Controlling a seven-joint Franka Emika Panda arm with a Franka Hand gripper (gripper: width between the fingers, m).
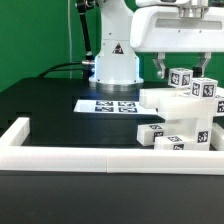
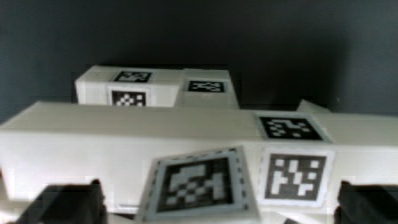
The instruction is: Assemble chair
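The chair parts (image 1: 180,112) stand stacked at the exterior view's right: a flat white panel with several small tagged blocks on and below it. My gripper (image 1: 183,68) hangs just above the top tagged blocks (image 1: 193,84), its fingers straddling them. In the wrist view the gripper (image 2: 217,207) is open, with the dark fingertips (image 2: 64,205) far apart. Two tagged blocks (image 2: 199,181) lie between them, not touched. They lie on a wide white panel (image 2: 143,130). Another tagged block (image 2: 160,85) lies beyond it.
The marker board (image 1: 108,104) lies flat in front of the robot base (image 1: 115,60). A long low white border rail (image 1: 100,158) runs along the front and turns back at the exterior view's left (image 1: 14,134). The table top is black.
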